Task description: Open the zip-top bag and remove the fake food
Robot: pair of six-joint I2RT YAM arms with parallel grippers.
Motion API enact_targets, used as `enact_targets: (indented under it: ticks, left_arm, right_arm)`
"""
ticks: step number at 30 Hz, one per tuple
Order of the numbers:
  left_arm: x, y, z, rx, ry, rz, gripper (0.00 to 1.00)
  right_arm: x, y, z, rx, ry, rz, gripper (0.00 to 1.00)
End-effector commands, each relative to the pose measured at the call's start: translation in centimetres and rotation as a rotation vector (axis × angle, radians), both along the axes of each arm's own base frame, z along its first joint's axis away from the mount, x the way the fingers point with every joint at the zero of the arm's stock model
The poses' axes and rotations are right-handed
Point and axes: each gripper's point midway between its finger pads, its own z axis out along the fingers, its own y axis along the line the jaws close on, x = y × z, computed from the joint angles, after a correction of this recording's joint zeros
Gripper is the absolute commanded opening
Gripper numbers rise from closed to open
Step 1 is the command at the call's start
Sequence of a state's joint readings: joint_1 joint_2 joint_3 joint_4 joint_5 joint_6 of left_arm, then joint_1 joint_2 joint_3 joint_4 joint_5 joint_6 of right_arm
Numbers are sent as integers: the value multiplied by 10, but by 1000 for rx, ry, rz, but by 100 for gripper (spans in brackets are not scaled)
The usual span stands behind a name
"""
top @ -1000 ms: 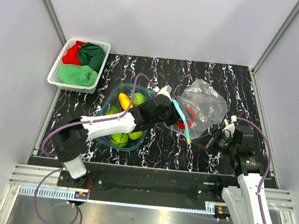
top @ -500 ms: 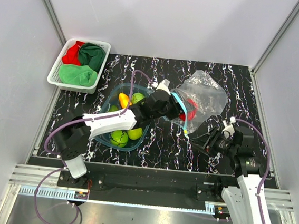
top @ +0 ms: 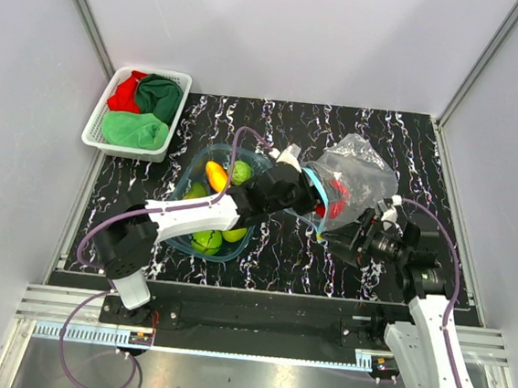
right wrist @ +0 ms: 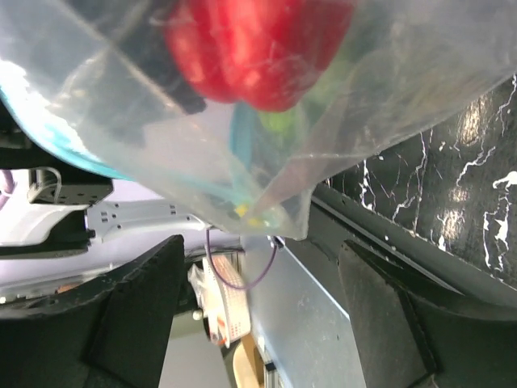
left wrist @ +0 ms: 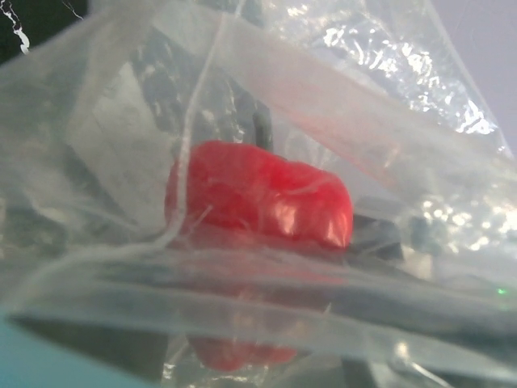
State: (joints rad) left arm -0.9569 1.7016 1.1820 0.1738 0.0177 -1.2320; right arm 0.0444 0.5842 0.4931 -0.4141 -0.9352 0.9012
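Right gripper has spread, zip-top bag corner loose between its jaws.

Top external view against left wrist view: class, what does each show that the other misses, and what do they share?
Only the top external view shows the white basket of cloths and the blue tub holding green and orange fake food. Only the left wrist view shows the plastic's creases close up. Both show the zip-top bag with a red piece inside.
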Motion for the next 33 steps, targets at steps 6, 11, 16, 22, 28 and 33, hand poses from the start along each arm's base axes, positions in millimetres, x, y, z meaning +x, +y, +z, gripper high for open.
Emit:
enact_targets:
  ticks: [6,11,16,22,28,33]
  left_arm:
    - [-14,-14,41,-170,-16,-60,0]
    - [-16,-14,39,-154,-19,-71,0]
    - [-23,-22,33,-112,1,-118,0]
    - [-32,-23,20,-59,-4,-116,0]
    - [-37,-11,-6,97,-35,-106,0]
    - [-49,-4,-4,185,-199,-145,0]
  right_arm:
    - [9,6,13,3,-153,126,82]
    - [0,8,27,21,-223,167,75]
    - [16,3,23,-36,-256,98,84]
    - [37,-2,21,-54,-245,5,52]
    - [35,-15,32,-68,-266,-163,10]
    - [42,-24,0,-131,-120,-216,0]
